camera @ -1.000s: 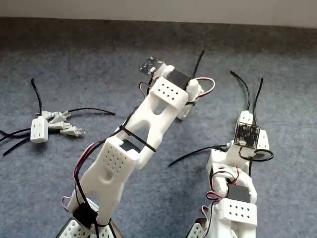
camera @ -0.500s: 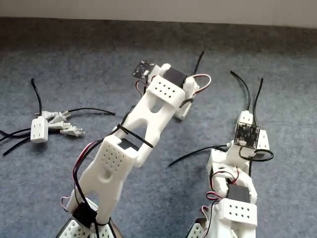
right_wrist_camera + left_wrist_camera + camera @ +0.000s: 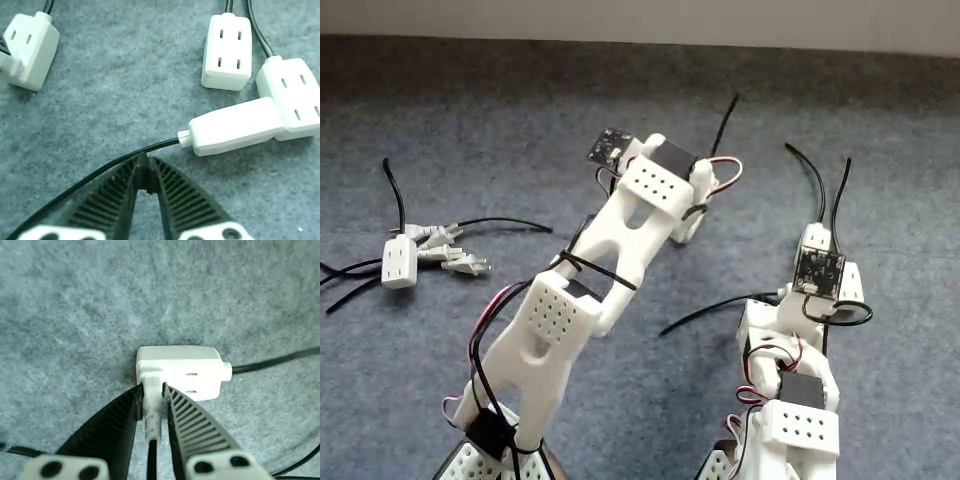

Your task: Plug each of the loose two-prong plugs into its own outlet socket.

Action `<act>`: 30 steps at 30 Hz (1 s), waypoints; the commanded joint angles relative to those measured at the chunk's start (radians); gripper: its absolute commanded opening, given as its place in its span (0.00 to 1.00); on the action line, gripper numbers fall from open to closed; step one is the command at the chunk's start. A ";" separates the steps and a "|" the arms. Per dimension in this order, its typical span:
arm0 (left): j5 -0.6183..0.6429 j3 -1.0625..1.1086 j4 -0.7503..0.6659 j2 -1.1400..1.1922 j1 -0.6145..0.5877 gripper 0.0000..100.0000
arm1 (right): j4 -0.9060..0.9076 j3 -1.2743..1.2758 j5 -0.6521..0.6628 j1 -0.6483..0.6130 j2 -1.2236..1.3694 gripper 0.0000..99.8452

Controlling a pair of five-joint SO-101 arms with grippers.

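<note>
Where the left hand (image 3: 152,391) grips, the plug (image 3: 151,421) touches a socket (image 3: 184,371).

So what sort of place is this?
Likely a robotics lab or hobby test bench: a grey felt-like mat, the left arm and right arm side by side, and an outlet socket beside loose plugs.

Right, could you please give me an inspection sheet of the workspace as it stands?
Surface: grey carpet.
Job's things: held plug against first socket's end; seated plug in second socket; third socket shows empty slots; loose plugs beside far socket.
Clutter: nothing seen.
Grippers: left gripper shut on held plug; right gripper shut, tips at the seated plug's cable.
Cables: black cables trail across the carpet.
Surroundings: pale strip beyond the carpet's far edge.
</note>
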 commanded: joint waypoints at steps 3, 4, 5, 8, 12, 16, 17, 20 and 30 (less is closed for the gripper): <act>-0.071 -0.016 0.121 0.016 -0.036 0.01 | -0.025 0.016 -0.008 0.012 0.012 0.01; -0.078 -0.025 0.153 0.010 -0.038 0.01 | -0.025 0.016 -0.008 0.012 0.012 0.01; -0.080 -0.030 0.187 0.002 -0.042 0.01 | -0.025 0.016 -0.008 0.012 0.012 0.01; -0.132 -0.027 0.229 -0.012 -0.048 0.01 | -0.025 0.016 -0.008 0.012 0.012 0.01; -0.222 0.039 0.229 -0.018 -0.087 0.01 | -0.025 0.016 -0.008 0.012 0.012 0.01; -0.402 0.044 0.229 -0.016 -0.117 0.01 | -0.025 0.015 -0.008 0.012 0.012 0.01; -0.473 0.042 0.229 -0.018 -0.122 0.01 | -0.027 0.015 -0.008 0.012 0.012 0.01; -0.703 0.015 0.229 -0.019 -0.122 0.01 | -0.027 0.015 -0.008 0.012 0.012 0.01; -1.119 -0.028 0.230 -0.019 -0.163 0.08 | -0.027 0.013 -0.008 0.012 0.012 0.01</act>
